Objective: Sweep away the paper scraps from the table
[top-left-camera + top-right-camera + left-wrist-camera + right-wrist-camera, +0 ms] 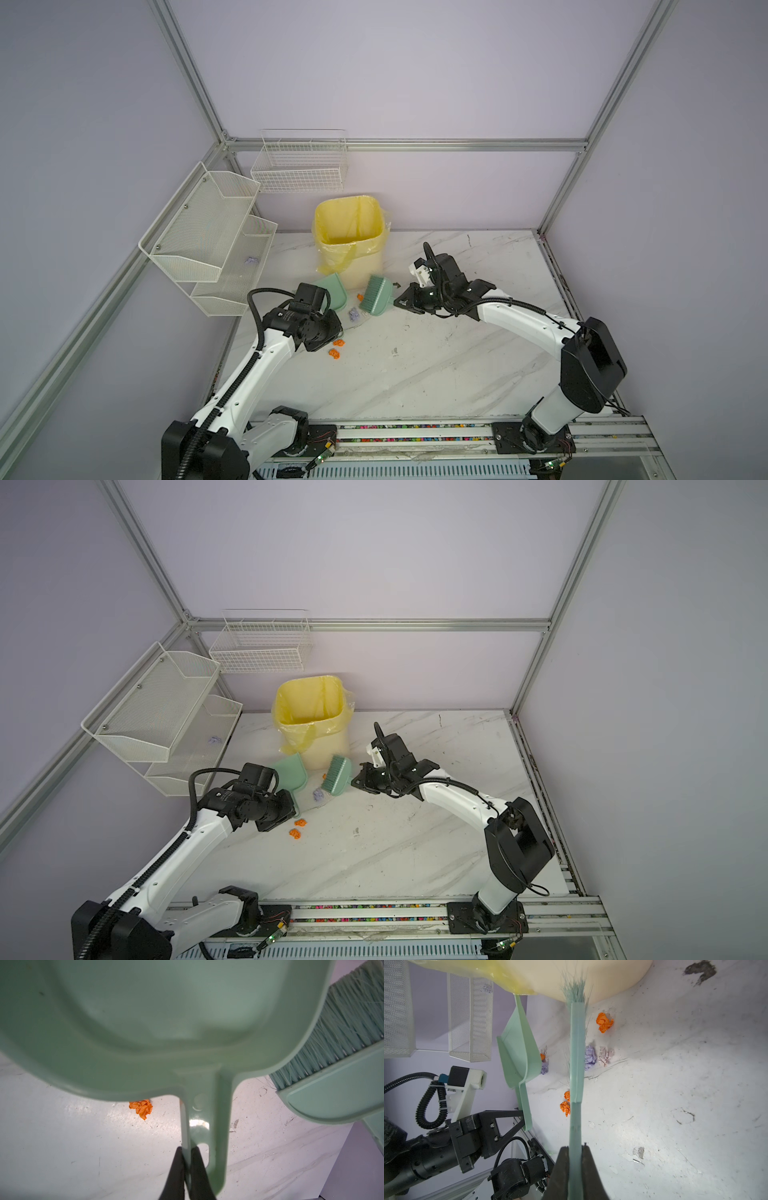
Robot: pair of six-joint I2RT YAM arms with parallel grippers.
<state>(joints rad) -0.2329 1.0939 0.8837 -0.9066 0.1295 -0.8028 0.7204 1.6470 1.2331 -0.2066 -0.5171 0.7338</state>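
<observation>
Table: white marble-veined top with dark smudges, carrying the bin at its far edge.
Mesh shelves: on the wall left of the bin; one lilac scrap lies on the lower tier.
Bin: cream, upright, lined with a yellow bag.
Dustpan: green, just beside the bin's near left corner, tipped up with its mouth toward the bin.
Brush: green, just right of the dustpan, bristles pointing left, toward the dustpan.
Left end effector: clamped on the dustpan's handle.
Right end effector: clamped on the brush's handle.
Paper scraps: orange, lilac and pale pink wads on the table on the robot's side of the bin, scattered around the brush and dustpan; two orange ones lie farthest from the bin.
</observation>
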